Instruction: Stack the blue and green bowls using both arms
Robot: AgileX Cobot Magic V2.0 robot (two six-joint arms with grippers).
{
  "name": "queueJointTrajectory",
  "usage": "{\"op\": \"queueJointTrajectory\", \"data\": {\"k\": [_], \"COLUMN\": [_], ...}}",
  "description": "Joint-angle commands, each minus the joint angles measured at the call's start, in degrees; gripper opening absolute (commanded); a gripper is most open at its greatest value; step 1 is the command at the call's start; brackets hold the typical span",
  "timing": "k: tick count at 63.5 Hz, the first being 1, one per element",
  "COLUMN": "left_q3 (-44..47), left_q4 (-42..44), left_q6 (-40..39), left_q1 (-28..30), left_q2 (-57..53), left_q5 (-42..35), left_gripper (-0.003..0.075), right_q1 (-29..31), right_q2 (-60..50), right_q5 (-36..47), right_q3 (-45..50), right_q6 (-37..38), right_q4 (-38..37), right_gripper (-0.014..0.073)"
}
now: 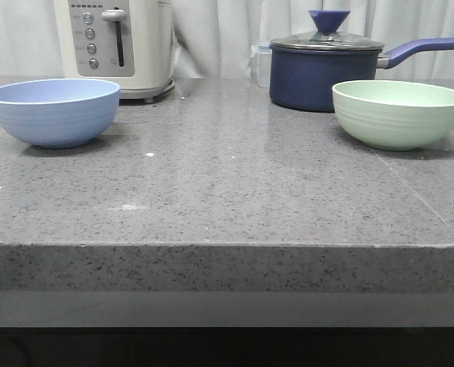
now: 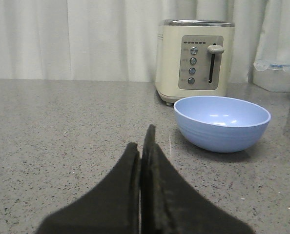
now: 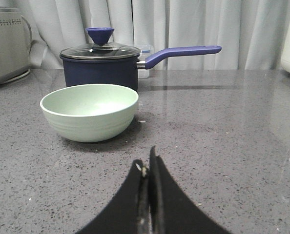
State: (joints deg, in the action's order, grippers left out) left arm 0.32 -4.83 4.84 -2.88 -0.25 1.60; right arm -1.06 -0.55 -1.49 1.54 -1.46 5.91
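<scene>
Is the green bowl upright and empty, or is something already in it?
Upright and empty: the green bowl sits rim-up on the counter, its pale inside bare.

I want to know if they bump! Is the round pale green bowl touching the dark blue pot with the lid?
Apart. The right wrist view shows the round pale mint-green bowl with the dark navy lidded saucepan behind it.
</scene>
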Motion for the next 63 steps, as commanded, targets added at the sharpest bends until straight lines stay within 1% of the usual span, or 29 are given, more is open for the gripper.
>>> {"op": "queueJointTrajectory", "data": {"k": [1,42,49,56,63], "left_q3": [0.21,0.21,0.09,-2.50,-8.85], "left_q4": [0.04,0.04,-0.37,-3.31,-3.31], "left_q6": [-0.52,-0.52,-0.52,-0.52,-0.52], "left_q1": [-0.04,-0.04,-0.04,-0.04,-0.04], "left_q2": [-0.99,-0.99,-0.99,-0.99,-0.54], "left_q5": [-4.40,-4.40,-6.06,-7.83,-5.26], "left_gripper": [-0.0020,-0.0020,-0.0020,-0.0020,-0.0020], "right_q1": [0.35,0.35,0.35,0.35,0.35], "right_q2": [-1.20,-1.20,-1.20,-1.15,-1.15], "right_q5": [4.98,5.21,5.83,4.15,0.24], "right_q3": [-0.95,-0.95,-0.95,-2.51,-7.27], "right_q6": [-0.11,-0.11,-0.16,-0.16,-0.16], "right_q4": [-0.01,-0.01,-0.01,-0.01,-0.01], "right_gripper": [-0.0063,-0.0063,-0.0063,-0.0063,-0.0063]}}
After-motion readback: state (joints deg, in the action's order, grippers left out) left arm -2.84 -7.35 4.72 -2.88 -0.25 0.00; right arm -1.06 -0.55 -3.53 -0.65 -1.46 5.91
